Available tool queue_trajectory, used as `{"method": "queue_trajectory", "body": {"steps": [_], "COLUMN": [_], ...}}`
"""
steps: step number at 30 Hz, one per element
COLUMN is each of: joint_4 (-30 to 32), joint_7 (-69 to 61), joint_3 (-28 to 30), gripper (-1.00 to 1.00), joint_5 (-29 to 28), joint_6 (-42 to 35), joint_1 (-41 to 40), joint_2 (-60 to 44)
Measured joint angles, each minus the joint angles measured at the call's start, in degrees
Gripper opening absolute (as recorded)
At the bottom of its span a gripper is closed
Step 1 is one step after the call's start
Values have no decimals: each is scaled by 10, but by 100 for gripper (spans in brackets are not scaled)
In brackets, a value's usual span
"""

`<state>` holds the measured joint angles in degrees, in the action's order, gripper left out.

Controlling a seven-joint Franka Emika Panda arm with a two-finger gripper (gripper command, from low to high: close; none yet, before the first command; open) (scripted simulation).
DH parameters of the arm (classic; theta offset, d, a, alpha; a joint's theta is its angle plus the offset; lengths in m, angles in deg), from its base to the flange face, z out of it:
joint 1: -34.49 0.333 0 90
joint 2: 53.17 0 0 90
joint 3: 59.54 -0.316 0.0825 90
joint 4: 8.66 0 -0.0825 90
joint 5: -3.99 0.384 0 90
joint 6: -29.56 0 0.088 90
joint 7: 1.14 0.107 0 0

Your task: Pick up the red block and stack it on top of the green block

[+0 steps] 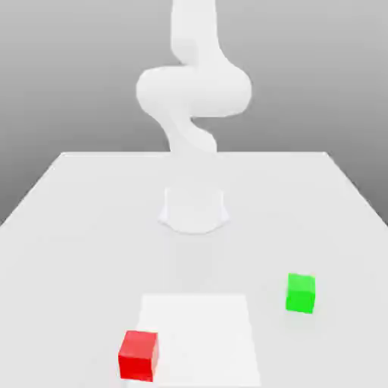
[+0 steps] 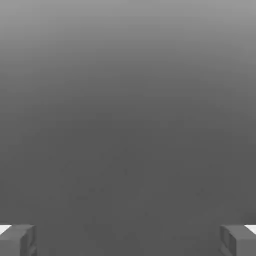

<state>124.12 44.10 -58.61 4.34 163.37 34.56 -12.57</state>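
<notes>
My hand [image 2: 128, 240] is spread wide with nothing between its fingers, while the red block [image 1: 139, 355] and green block [image 1: 301, 293] sit apart on the surface [image 1: 76, 227].

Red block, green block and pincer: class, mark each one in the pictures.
Red block [image 1: 139, 355]: exterior view, on its front face.
Green block [image 1: 301, 293]: exterior view, on its front face.
Pincer [image 2: 128, 240]: hand view, midway between its two widely parted fingertips.

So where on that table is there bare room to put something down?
Nearly everywhere. The table is bare between the arm's base and the two blocks, and along both side edges. Only the near edge is busier: the red block and the green block, well apart, with a gap between them.
</notes>
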Motion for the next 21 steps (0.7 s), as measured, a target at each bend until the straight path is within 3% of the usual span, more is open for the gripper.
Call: {"method": "queue_trajectory", "body": {"steps": [21], "joint_4": [84], "joint_7": [-52], "joint_3": [57], "gripper": [0], "joint_5": [32], "joint_6": [170], "joint_1": [-19], "joint_2": [-440]}}
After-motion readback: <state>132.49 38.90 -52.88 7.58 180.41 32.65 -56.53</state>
